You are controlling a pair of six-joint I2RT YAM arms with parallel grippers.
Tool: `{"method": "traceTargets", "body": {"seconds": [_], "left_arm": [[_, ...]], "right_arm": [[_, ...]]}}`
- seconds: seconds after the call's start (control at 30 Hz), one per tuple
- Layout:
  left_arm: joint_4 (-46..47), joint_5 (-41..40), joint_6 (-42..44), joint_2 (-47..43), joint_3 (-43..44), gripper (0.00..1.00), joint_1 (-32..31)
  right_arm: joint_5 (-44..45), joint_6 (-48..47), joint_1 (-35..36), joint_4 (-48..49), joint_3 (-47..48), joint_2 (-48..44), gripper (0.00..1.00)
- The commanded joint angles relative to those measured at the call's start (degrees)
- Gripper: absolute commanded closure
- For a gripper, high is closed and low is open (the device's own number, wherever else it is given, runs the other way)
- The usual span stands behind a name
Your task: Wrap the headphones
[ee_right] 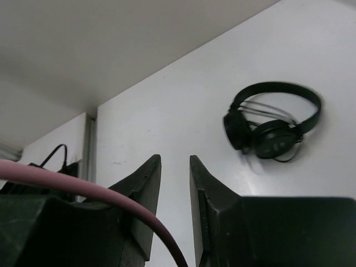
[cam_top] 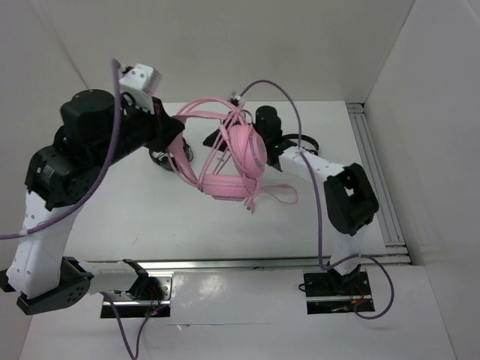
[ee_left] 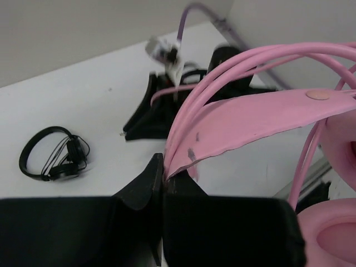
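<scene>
The pink headphones (cam_top: 244, 150) hang in the air above the table's middle, with cable wound round them and loose cable loops (cam_top: 274, 196) trailing low to the right. My left gripper (cam_top: 174, 139) is shut on the flat pink headband strap (ee_left: 267, 114), pinched at the fingertips (ee_left: 164, 175); a pink cup (ee_left: 334, 233) hangs at the lower right. My right gripper (cam_top: 217, 146) sits close behind the headphones, its jaws a little apart with nothing between them (ee_right: 175, 161). A pink cable (ee_right: 111, 197) lies across the outside of its left finger.
One small black headset (ee_left: 53, 156) lies on the table under my left arm (cam_top: 166, 156). A second black headset (ee_right: 272, 125) lies at the back near my right arm (cam_top: 306, 142). White walls enclose the table; a metal rail (cam_top: 375, 172) runs along the right.
</scene>
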Motion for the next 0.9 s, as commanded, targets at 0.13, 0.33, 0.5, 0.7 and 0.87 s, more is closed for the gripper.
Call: {"method": "traceTargets", "body": {"seconds": [0.13,0.33,0.5,0.7,0.87], "left_arm": [[4.64,-24.28,-13.02,0.04,10.82,1.0,0.16],[7.18,-35.98,-13.29,4.42,14.84,1.0,0.78],[7.19,-36.52,-13.29,12.4,19.24,1.0,6.21],[5.96,-31.07,-16.63,19.1,17.86,1.0,16.14],[10.08,-29.13,-18.74,17.62,1.73,1.0,20.55]], "right_arm": [[-1.95,14.57,3.92,30.69,-5.48,15.57,0.64],[-0.81,16.94,7.97,43.17,-17.25,16.64,0.67],[0.5,18.26,9.47,51.26,-27.96,14.55,0.91],[9.28,7.41,15.43,39.01,-44.05,-8.36,1.0],[27.2,-4.67,30.72,11.58,-43.99,-33.22,1.0]]}}
